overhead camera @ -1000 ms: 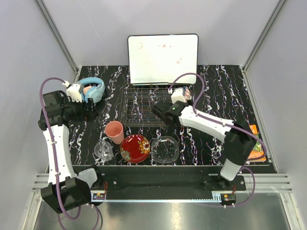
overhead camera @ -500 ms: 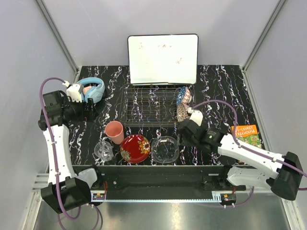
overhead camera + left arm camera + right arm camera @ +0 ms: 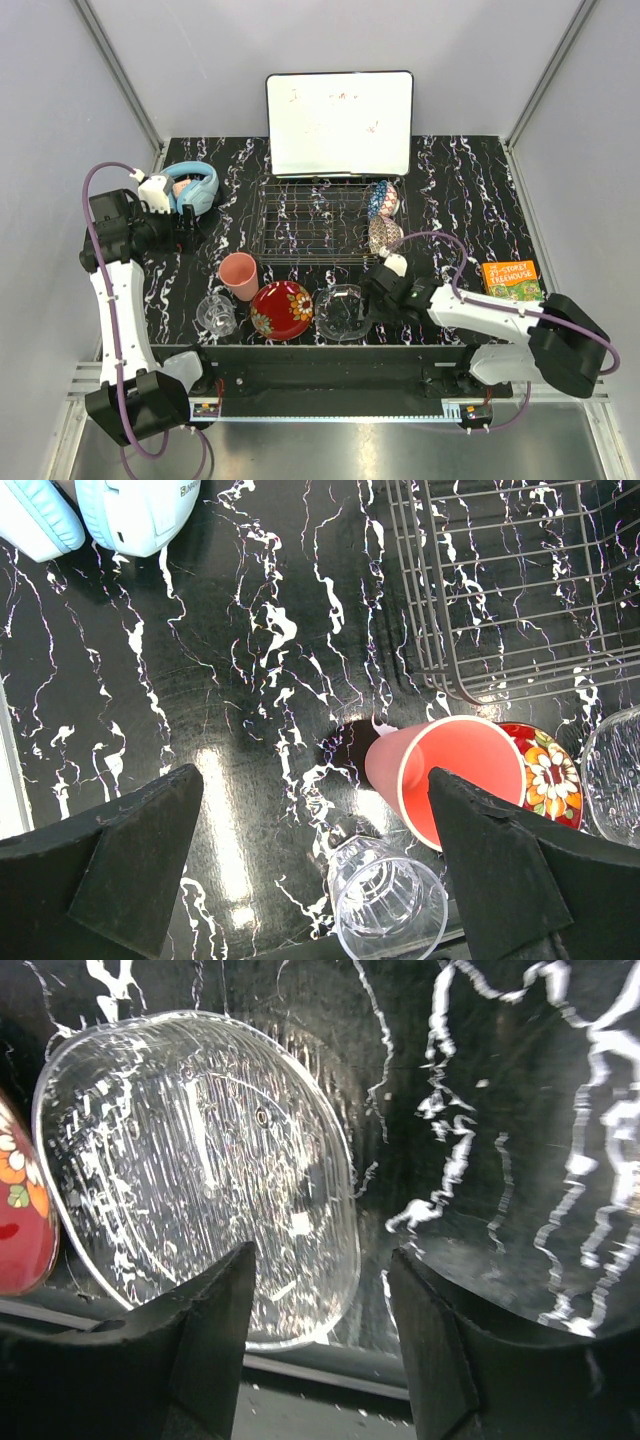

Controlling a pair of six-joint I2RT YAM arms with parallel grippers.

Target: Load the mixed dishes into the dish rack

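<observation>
The clear glass dish (image 3: 343, 311) (image 3: 190, 1170) lies flat near the front edge. My right gripper (image 3: 372, 300) (image 3: 325, 1300) is open and low over the table, its fingers on either side of the dish's right rim without touching it. Left of the dish lie the red floral plate (image 3: 282, 309) (image 3: 545, 775), the pink cup (image 3: 239, 275) (image 3: 450, 780) and the clear glass mug (image 3: 216, 313) (image 3: 385, 905). The blue patterned bowl (image 3: 381, 199) and beige patterned bowl (image 3: 383, 234) stand on edge at the right end of the dish rack (image 3: 305, 220) (image 3: 500, 580). My left gripper (image 3: 188, 232) (image 3: 315, 880) hangs wide open, high, left of the rack.
Light-blue headphones (image 3: 190, 185) (image 3: 100, 510) lie at the back left beside my left wrist. A white whiteboard (image 3: 340, 122) leans behind the rack. An orange book (image 3: 512, 280) lies at the right. The table's front edge runs just below the dishes.
My right arm has swung from over the rack down to the front, ending at the glass dish's right rim, its jaws narrowing slightly. The left arm has not moved.
</observation>
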